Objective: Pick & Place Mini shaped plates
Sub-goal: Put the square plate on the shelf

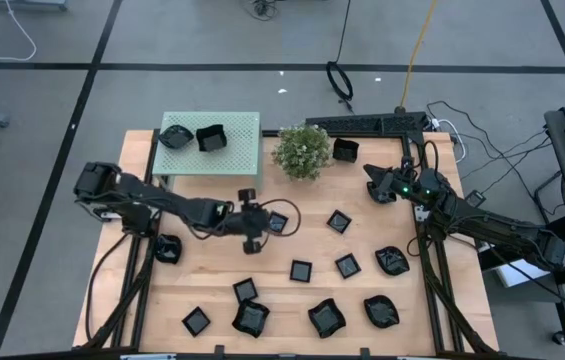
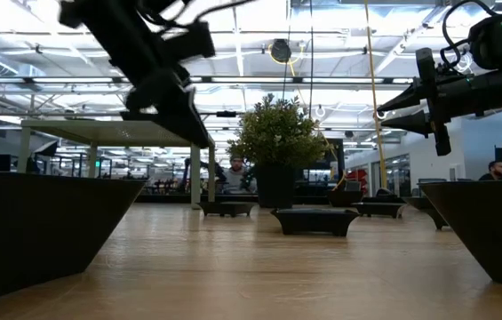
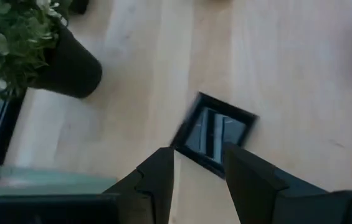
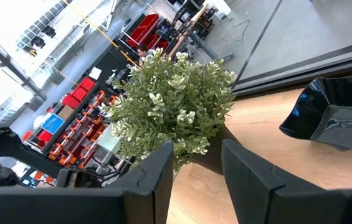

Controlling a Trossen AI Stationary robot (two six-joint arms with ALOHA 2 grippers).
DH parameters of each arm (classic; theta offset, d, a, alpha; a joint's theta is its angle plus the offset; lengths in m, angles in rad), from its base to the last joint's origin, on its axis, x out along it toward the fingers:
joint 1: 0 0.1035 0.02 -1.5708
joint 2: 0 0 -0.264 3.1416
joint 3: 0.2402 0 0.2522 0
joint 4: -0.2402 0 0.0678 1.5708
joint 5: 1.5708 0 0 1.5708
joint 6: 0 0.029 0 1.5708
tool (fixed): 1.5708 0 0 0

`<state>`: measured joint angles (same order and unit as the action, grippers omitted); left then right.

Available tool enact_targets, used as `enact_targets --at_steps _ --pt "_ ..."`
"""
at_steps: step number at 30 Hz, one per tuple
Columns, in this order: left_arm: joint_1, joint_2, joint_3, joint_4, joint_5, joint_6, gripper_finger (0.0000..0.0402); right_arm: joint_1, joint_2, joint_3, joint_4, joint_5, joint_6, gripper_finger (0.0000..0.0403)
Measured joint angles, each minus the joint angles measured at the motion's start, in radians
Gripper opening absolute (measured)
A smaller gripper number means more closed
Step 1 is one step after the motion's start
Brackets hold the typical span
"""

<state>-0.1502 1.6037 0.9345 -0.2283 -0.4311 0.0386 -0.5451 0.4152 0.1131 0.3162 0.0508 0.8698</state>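
Left gripper: the left gripper (image 3: 199, 163) hung over the middle of the wooden table (image 1: 212, 280), fingers spread and gripping nothing, poised just above a square plate (image 3: 216, 132) that lay flat on the wood near the potted plant (image 1: 302, 150)
Right gripper: the right gripper (image 4: 197, 158) waited at the far right side of the table, jaws parted and empty, pointed toward the plant with a wavy plate (image 4: 331, 115) beside it
Plates placed: two plates (image 1: 192, 137) sat on the green raised platform (image 1: 242, 140) at the far left
Plates left: about a dozen more plates (image 1: 322, 315) lay scattered across the table, most toward the near edge
Grip risk: the square plate sat askew to the fingers, so a closing pinch might have caught a corner and spun or flipped the glossy dish rather than seizing its rim
Descent risk: coming down too far could have pressed the fingertips onto the plate's floor or the wood and pushed the dish away
Clearance risk: the plant pot stood near the plate, so a lift toward the platform might have brushed the leaves or tipped the pot
Placement risk: the platform already held two plates near one end, and a careless drop could have stacked or knocked them
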Motion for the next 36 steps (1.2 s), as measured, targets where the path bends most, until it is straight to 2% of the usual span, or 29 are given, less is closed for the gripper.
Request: enact_targets --at_steps 7,11,27,31,36 --pt "0.049 0.15 0.001 0.151 0.121 0.011 0.0141 0.0 0.0 0.0 0.001 0.0 0.0 0.0123" --pt "0.05 0.203 0.001 0.182 0.169 0.002 0.0141 0.0 0.0 0.0 0.001 0.0 0.0 0.0123" --pt "0.053 0.254 0.002 0.204 0.165 -0.026 0.0141 0.0 0.0 0.0 0.005 0.0 0.0 0.0123" --pt "0.064 0.254 0.002 0.202 0.162 -0.093 0.014 0.0 0.0 0.0 0.005 0.0 0.0 0.0123" --pt "0.071 0.256 0.002 0.194 0.08 -0.149 0.0133 0.0 0.0 0.0 0.005 0.0 0.0 0.0123"
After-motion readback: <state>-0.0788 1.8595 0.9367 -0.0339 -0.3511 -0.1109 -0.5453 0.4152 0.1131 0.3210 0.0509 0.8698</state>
